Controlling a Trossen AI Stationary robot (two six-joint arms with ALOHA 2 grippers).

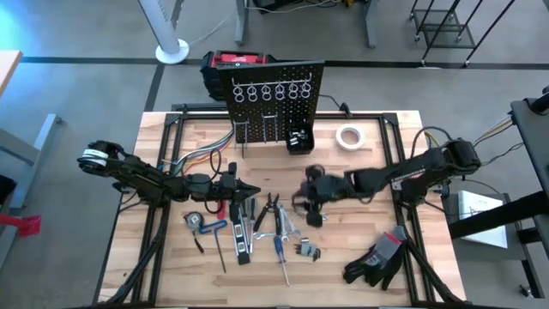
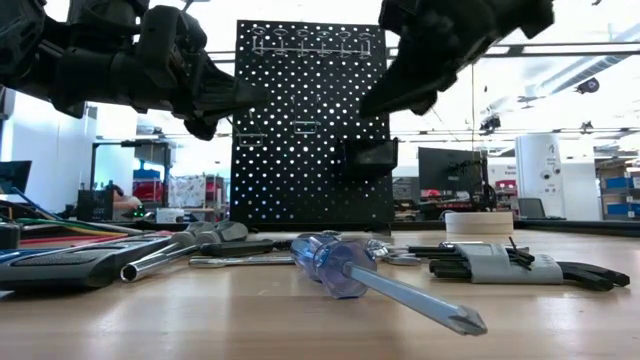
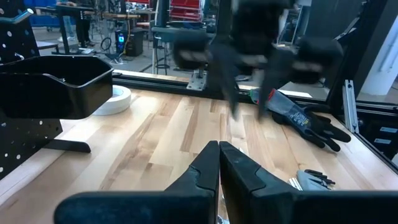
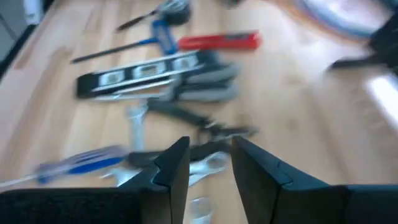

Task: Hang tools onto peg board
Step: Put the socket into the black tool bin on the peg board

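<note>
Both grippers hung over the middle of the bench, and nothing was lifted yet, so this looked like the reach for a first tool. The tools (image 1: 262, 225) lay scattered toward the near edge; the peg board (image 1: 274, 101) stood upright at the far edge, its ring hooks bare. The right gripper (image 4: 210, 163) hovered above the pile, jaws parted a little and holding nothing. The left gripper (image 3: 219, 163) waited alongside, jaws clenched and empty. Next up, by my read: drop, straddle one handle, squeeze.

Table (image 1: 171, 283) pale smooth wood; peg board (image 2: 312, 120) matt black perforated; screwdriver (image 2: 345, 268) translucent blue plastic, glossy metal shaft.
</note>
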